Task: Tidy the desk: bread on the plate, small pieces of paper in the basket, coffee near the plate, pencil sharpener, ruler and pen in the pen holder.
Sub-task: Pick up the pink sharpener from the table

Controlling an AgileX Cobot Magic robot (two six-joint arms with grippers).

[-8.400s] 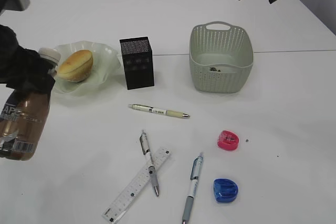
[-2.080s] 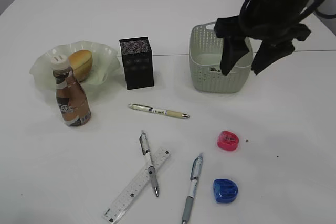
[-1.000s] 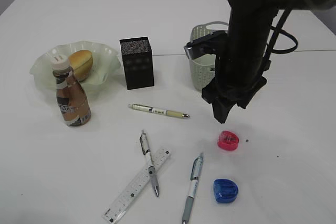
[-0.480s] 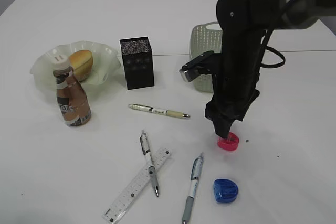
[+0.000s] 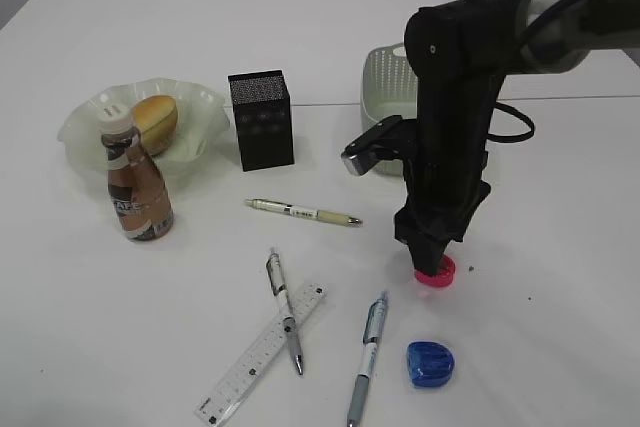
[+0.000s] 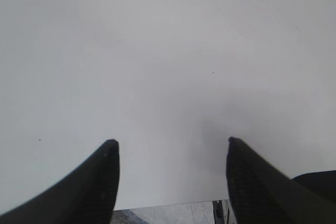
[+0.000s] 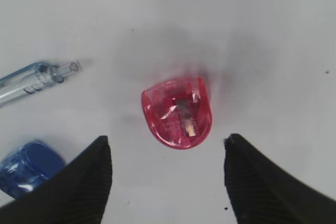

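My right gripper (image 5: 432, 257) stands open, pointing down just over the red pencil sharpener (image 5: 438, 275), which lies flat on the desk (image 5: 560, 247) slightly ahead of the gap (image 7: 168, 142) between the fingers; the sharpener (image 7: 177, 113) is untouched. A blue pencil sharpener (image 5: 430, 363) lies nearer the front. The bread (image 5: 152, 119) sits in the plate (image 5: 80, 132), and the coffee (image 5: 135, 187) stands upright beside it. Three pens (image 5: 300, 212) (image 5: 284, 312) (image 5: 366, 357) and the ruler (image 5: 250, 365) lie loose. The pen holder (image 5: 260, 119) stands upright. Small pieces of paper are hidden. My left gripper (image 6: 170, 145) is open over bare desk.
The basket (image 5: 385, 77) stands behind my right arm, which covers most of it. One pen lies across the ruler. In the right wrist view a blue-tipped pen (image 7: 31, 81) and the blue sharpener (image 7: 29, 166) lie to the left of the fingers.
My right arm came down from above the basket to the red sharpener, fingers staying open. Earlier still, the coffee went from my left gripper to standing by the plate.
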